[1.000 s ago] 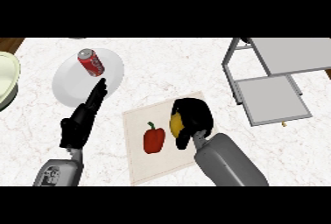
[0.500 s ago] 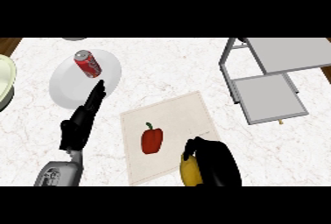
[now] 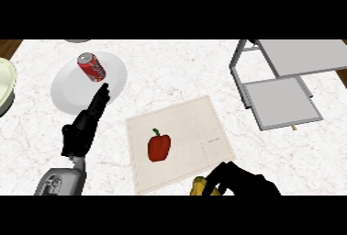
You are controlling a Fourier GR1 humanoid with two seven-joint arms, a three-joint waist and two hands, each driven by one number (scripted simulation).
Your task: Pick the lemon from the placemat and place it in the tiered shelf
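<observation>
So the right hand (image 3: pixel 244 181) is down at the bottom edge now, black fingers curled round the yellow lemon (image 3: pixel 198 187), only a sliver of it poking out on the hand's left side. A second ago that hand was sitting on the beige cloth placemat (image 3: pixel 180 142) just beside the pepper, and since then it's pulled back toward the robot with the lemon in it. So the pick looks done to me: the lemon is off the placemat, just past its near corner. What you can see of it is a bumpy, bright yellow end; the rest is hidden by the fingers.

The red bell pepper (image 3: pixel 159 147) sits alone on the placemat. Well off from the placemat, up and to its right, is the grey metal tiered shelf (image 3: pixel 281 103), so the carry still has to happen. On the placemat's other side the left hand (image 3: pixel 85 128) rests open, fingers straight, tips by the white round plate (image 3: pixel 85 89) with a red soda can (image 3: pixel 90 73), all on the white marble surface (image 3: pixel 176 73).
</observation>
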